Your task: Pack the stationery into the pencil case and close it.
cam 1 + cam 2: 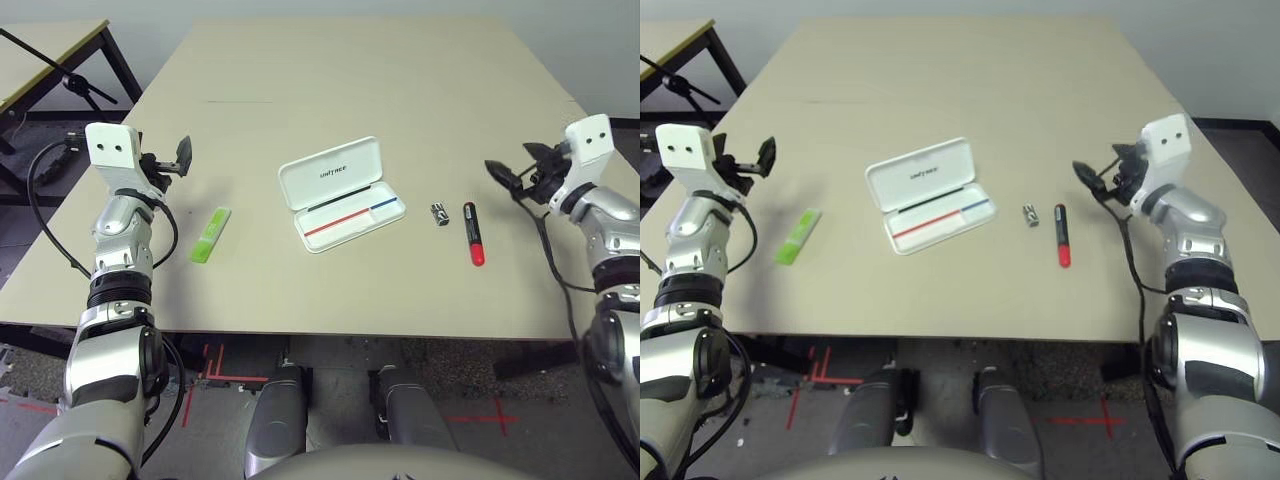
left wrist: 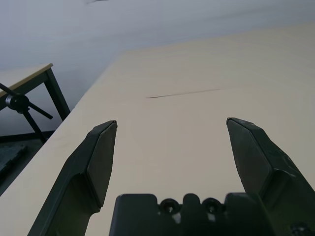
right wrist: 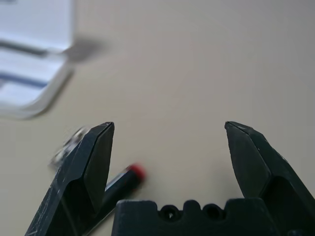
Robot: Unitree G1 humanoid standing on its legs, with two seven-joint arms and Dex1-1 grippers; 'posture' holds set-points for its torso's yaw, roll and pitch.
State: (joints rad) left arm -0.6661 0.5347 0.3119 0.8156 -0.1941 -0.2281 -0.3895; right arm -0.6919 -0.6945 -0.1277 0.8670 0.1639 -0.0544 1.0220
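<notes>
A pale beige tabletop (image 1: 400,90) stands before a plain grey-white wall (image 1: 560,20). A second table with black legs (image 1: 60,50) sits at the far left, while red tape marks (image 1: 215,370) cross the speckled grey floor (image 1: 470,390) below.

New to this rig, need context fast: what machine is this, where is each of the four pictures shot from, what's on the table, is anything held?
It is a humanoid robot at a table. The two wide pictures come from its head camera, looking down over its silver arms. The two close pictures come from wrist cameras, looking along each gripper's two black fingers.

The pencil case lies open, a thin black pen and a red-and-blue pencil already inside. Outside it lie a lime-green highlighter, a small metallic piece and a red marker.

The left gripper and right gripper are both open and hold nothing.
</notes>
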